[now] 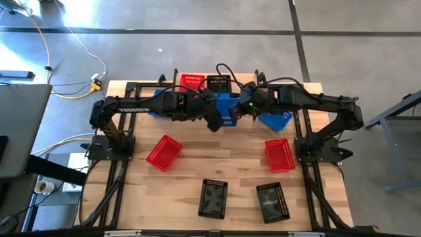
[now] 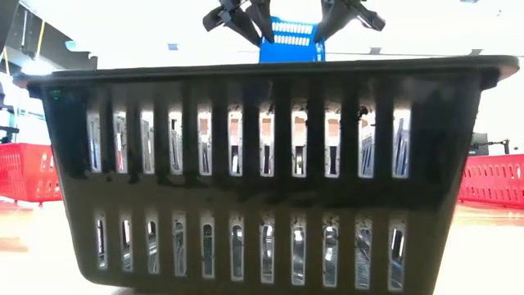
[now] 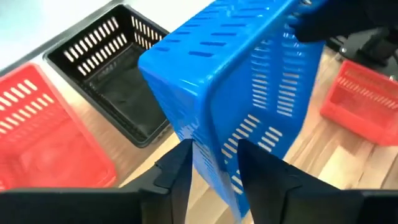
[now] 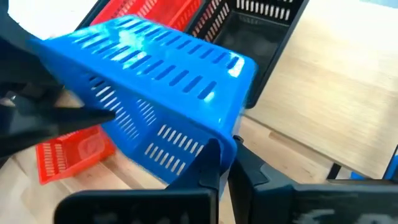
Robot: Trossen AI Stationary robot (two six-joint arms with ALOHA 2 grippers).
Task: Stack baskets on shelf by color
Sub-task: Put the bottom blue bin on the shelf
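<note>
One blue basket (image 1: 227, 108) hangs in the air over the table's far middle, just in front of the shelf (image 1: 247, 79), with my right gripper shut on it and my left gripper opening. My left gripper (image 3: 214, 171) comes at it from the left and my right gripper (image 4: 227, 165) from the right. In the low view the blue basket (image 2: 291, 41) shows high above a black basket. On the shelf a red basket (image 1: 192, 80) and a black basket (image 1: 218, 83) stand side by side. Other blue baskets lie under the arms (image 1: 273, 120). My left gripper is opening, with a slotted wall of the blue basket at its rim (image 3: 217, 155) between its two fingers (image 3: 180, 171). The basket is lifted clear and tilted. My right gripper pinches the basket's rim near a corner (image 4: 225, 144) between its fingers (image 4: 208, 163), on the side opposite the left gripper.
Two red baskets (image 1: 164, 151) (image 1: 279, 155) lie on the tabletop at mid depth, left and right. Two black baskets (image 1: 212, 197) (image 1: 272, 201) stand near the near edge; one fills the low view (image 2: 262, 164). Bare wood lies between them in the middle.
</note>
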